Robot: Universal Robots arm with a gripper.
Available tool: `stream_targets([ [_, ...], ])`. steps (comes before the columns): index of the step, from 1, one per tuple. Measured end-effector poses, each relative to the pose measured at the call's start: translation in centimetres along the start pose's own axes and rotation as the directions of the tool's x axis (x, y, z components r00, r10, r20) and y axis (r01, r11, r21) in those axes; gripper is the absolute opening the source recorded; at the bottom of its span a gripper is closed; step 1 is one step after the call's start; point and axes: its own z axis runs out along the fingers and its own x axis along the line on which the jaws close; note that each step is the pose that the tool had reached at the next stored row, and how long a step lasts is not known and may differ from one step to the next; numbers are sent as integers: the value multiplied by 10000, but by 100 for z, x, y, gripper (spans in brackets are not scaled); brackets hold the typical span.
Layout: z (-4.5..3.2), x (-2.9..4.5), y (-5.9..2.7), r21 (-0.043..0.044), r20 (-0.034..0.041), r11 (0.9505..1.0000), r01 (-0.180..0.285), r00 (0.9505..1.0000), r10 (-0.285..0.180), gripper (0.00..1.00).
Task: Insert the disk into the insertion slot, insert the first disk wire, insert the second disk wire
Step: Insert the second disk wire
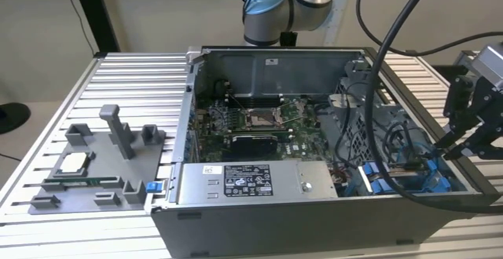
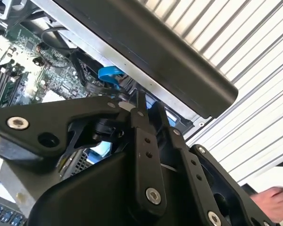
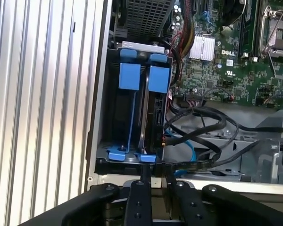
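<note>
Wire stage, by the look of it. At the bottom edge of the first wrist view the gripper, its fingers drawn nearly together with nothing clearly pinched, hovers just short of the disk, which is already seated edge-on in the insertion slot at centre. Loose black cables lie centre-right; plugging one in calls for square alignment.
</note>
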Motion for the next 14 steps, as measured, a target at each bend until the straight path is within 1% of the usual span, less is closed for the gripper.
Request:
stream_targets([
  [7, 5, -2, 27, 12, 39, 10000, -70, 10000, 70, 100],
  [9, 8, -2, 37, 27, 60, 9998, -193, 9998, 193, 100],
  [12, 14, -2, 40, 57, 119, 9991, -422, 9990, 421, 100],
  [14, 21, -1, 41, 47, 131, 9986, -523, 9985, 523, 100],
])
